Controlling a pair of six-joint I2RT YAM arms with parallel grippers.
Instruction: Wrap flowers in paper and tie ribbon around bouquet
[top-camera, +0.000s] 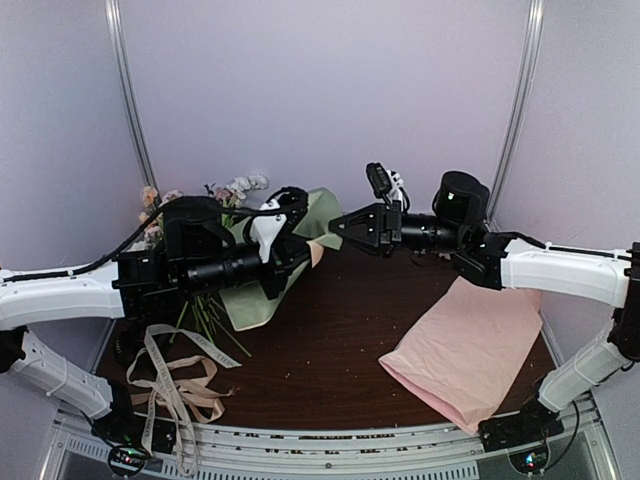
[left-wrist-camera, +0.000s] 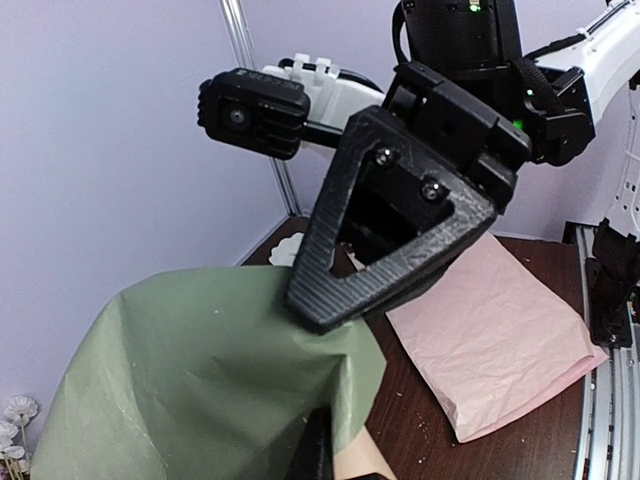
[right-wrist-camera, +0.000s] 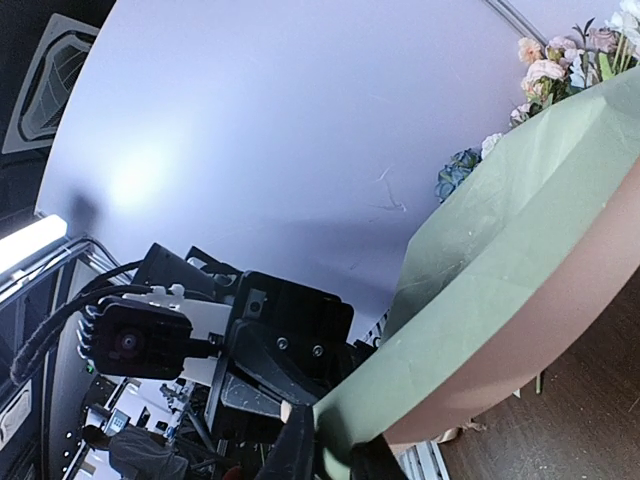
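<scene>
table (top-camera: 340, 330): dark wood | right: pink sheet (top-camera: 465, 355) | front-left: cream lettered ribbon (top-camera: 200, 346), tan ribbon (top-camera: 200, 398), tangled

Room's pretty plain: pale lilac walls (top-camera: 320, 90) all round, with a silver upright pole (top-camera: 128, 90) near the back-left corner and a second pole (top-camera: 518, 100) over on the right. The table (top-camera: 330, 330) is dark brown wood with tiny crumbs on it, and a pale metal rail (top-camera: 350, 440) runs along its near edge. Up high there's a bright strip light (right-wrist-camera: 30, 240) and a square ceiling grille (right-wrist-camera: 55, 75), plus a soft glow on the wall.
</scene>
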